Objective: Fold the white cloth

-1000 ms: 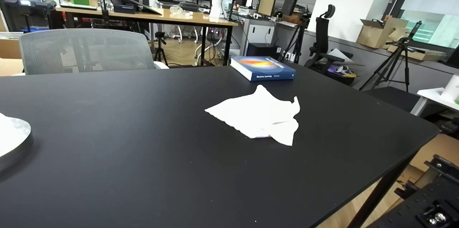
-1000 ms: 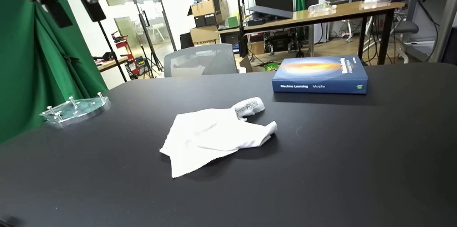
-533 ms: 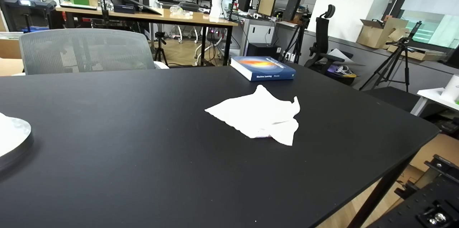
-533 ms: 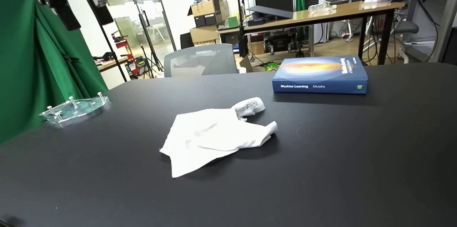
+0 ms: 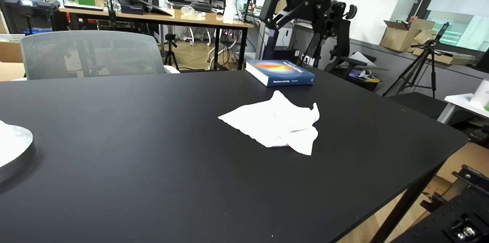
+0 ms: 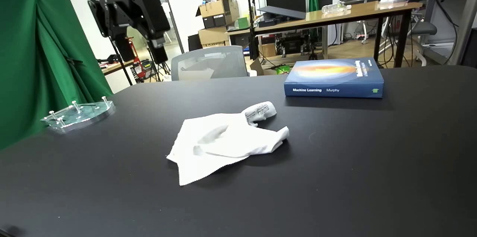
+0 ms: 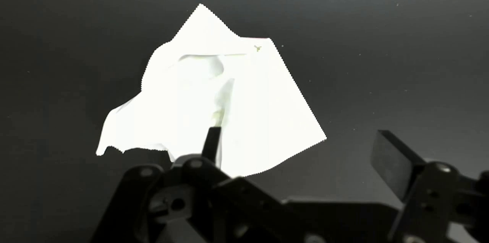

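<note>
The white cloth (image 5: 271, 122) lies crumpled on the black table, with one pointed corner and raised folds. In an exterior view the cloth (image 6: 220, 140) shows a rolled end with printed text. In the wrist view the cloth (image 7: 263, 109) fills the middle, with loose corners at the top and right. My gripper (image 7: 300, 140) is open and empty above the table. In the wrist view its left finger overlaps the cloth's lower part and its right finger is over bare table. The gripper hangs well above the table in both exterior views (image 5: 289, 56) (image 6: 143, 57).
A thick blue book (image 6: 333, 78) lies on the table (image 6: 354, 162) behind the cloth. A clear plate with upright screws (image 6: 78, 114) stands at the table's edge. A grey mesh chair (image 5: 91, 54) stands behind the table.
My gripper has come down from the top edge, so that more of it shows in both exterior views. It stays open. The cloth has kept its place, with its lighting slightly changed.
</note>
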Action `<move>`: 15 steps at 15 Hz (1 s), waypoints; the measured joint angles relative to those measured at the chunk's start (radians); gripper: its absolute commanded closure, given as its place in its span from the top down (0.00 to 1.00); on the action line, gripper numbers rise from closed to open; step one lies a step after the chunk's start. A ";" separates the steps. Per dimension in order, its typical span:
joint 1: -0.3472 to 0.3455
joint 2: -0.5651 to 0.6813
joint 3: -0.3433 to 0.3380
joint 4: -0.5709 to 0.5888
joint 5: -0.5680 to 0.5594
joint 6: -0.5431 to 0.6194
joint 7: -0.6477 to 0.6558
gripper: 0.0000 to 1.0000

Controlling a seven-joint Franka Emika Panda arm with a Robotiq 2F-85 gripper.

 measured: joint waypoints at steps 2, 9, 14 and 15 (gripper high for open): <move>0.000 0.062 -0.006 0.022 0.001 0.027 -0.001 1.00; 0.001 0.085 -0.007 0.021 -0.018 0.014 0.001 1.00; -0.005 0.224 -0.030 0.074 -0.062 0.006 -0.011 1.00; -0.007 0.259 -0.036 0.095 -0.079 0.007 -0.012 1.00</move>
